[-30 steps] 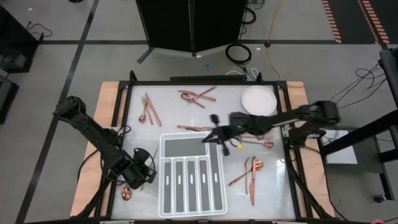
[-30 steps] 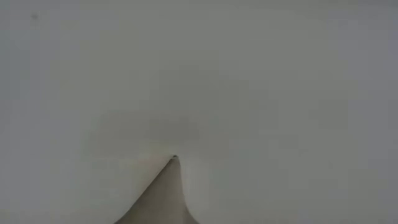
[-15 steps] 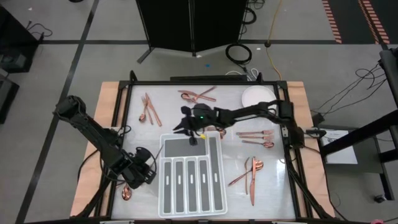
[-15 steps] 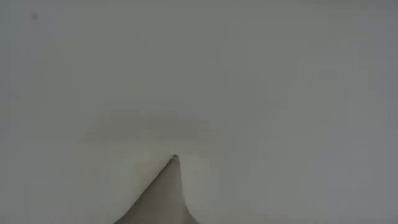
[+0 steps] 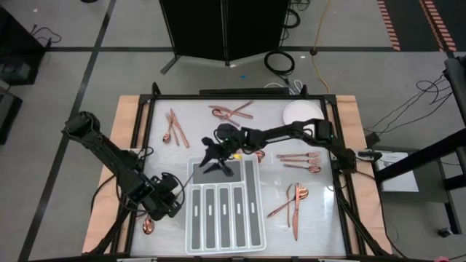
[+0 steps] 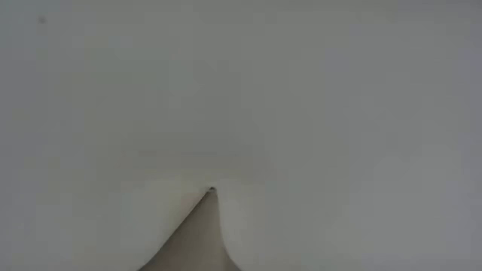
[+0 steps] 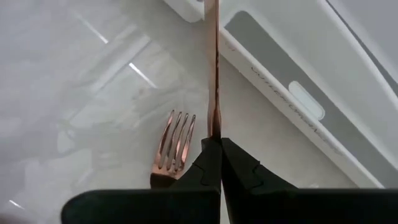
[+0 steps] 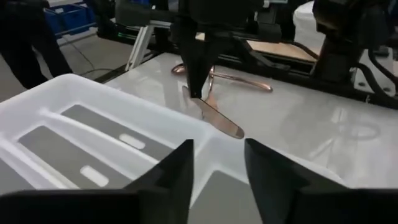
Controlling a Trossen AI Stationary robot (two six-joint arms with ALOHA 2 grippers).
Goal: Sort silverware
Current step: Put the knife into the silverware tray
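My left gripper (image 5: 166,198) stands by the middle of the left edge of the white divided tray (image 5: 191,218), shut on one slim copper piece of silverware (image 7: 214,74) that reaches toward the tray's far left corner. A copper fork (image 7: 174,146) lies on the table under it. My right gripper (image 5: 212,160) hovers open over the far left part of the tray with nothing between its fingers (image 8: 180,168). More silverware lies in groups at the far left (image 5: 175,127), far middle (image 5: 231,111), right (image 5: 300,160) and near right (image 5: 293,200). My left gripper pinches the copper piece by one end (image 7: 214,134) between its two shut fingers, which come steeply from above. The piece runs on beyond the fingertips, seen edge-on. It slants down toward the tray, and its broad free end (image 8: 233,129) is low beside the tray's rim. Whether that end touches, I cannot tell.
A round white plate (image 5: 302,116) sits at the far right of the table. A black metal frame (image 5: 153,98) runs round the table. The low view shows only a pale surface close up. Open tabletop lies between the tray and the right-hand silverware.
My right gripper has swept toward the table's left edge, from over the tray's far right corner to over its far left part, sinking a little. Its fingers stand wider apart now than before.
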